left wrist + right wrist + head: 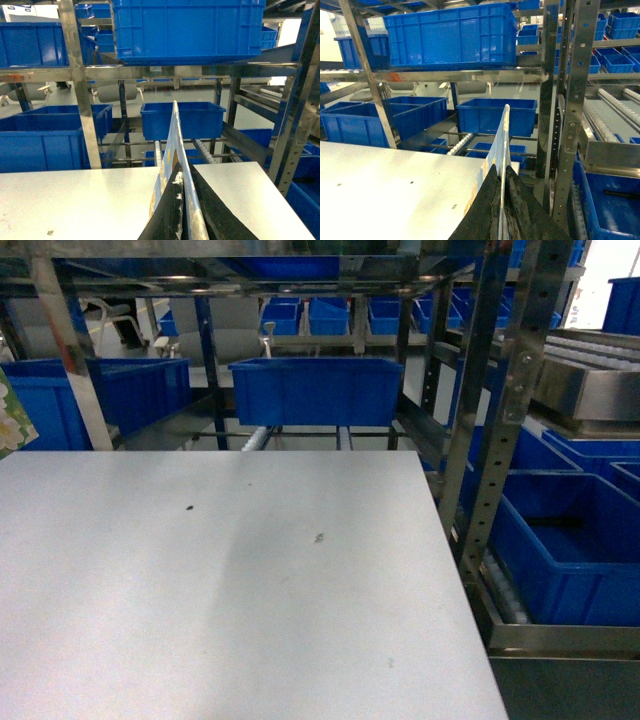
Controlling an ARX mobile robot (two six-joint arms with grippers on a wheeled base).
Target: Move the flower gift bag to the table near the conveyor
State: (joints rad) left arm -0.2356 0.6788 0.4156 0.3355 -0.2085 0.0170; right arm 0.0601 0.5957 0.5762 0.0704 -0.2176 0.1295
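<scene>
A sliver of the flower gift bag (10, 415), green and cream, shows at the left edge of the head view, above the white table (250, 590). No gripper shows in that view. In the left wrist view my left gripper (183, 167) is shut on the thin edge of a flat printed bag (172, 135) held upright over the table (75, 200). My right gripper (501, 170) is likewise shut on a thin upright bag edge (504, 135) near the table's right side (380, 185). I cannot tell whether both hold the same bag. The conveyor's white rollers (253, 438) lie just behind the table.
A blue bin (315, 390) sits on the rollers behind the table. Steel rack uprights (500, 410) stand at the table's right edge, with more blue bins (570, 550) below and to the right. A large blue bin (187, 30) rests on the shelf overhead.
</scene>
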